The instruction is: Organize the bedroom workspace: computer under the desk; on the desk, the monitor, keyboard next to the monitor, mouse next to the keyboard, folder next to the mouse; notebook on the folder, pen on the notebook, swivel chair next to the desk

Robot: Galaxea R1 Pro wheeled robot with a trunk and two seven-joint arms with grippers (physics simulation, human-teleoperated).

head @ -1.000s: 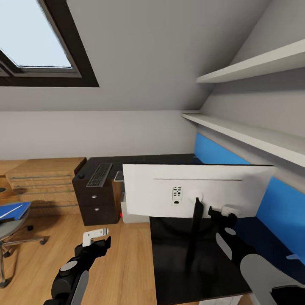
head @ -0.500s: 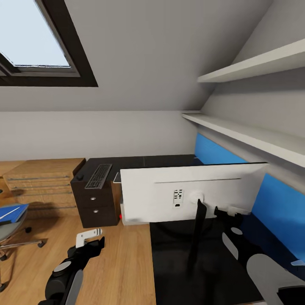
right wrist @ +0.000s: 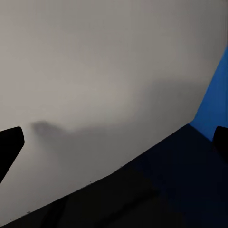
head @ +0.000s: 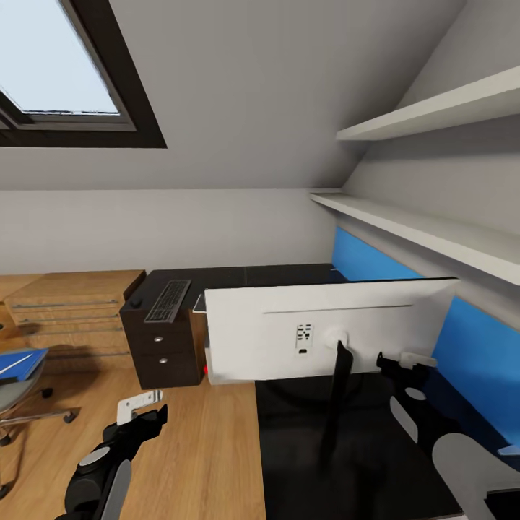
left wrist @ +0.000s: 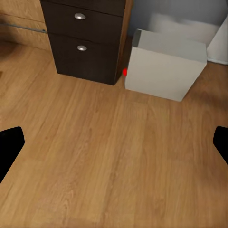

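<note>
Pale grey sloped ceiling [head: 274,94] ran down to low grey wall. Dark-framed skylight [head: 65,79] let in pale daylight. Two white shelves [head: 426,108] stood along right wall. Light wood floor [head: 209,448] stretched below; light wood chest [head: 72,307] sat against back wall.

- My left gripper [left wrist: 114,142] hangs over bare wood floor [left wrist: 95,161], its dark fingertips [left wrist: 9,145] spread wide apart with nothing between them.
- Beyond it, the computer [left wrist: 164,69] stands on the floor, red button [left wrist: 125,72] showing.
- The desk drawers [left wrist: 85,40], with two silver knobs, sit just beside the computer.
</note>
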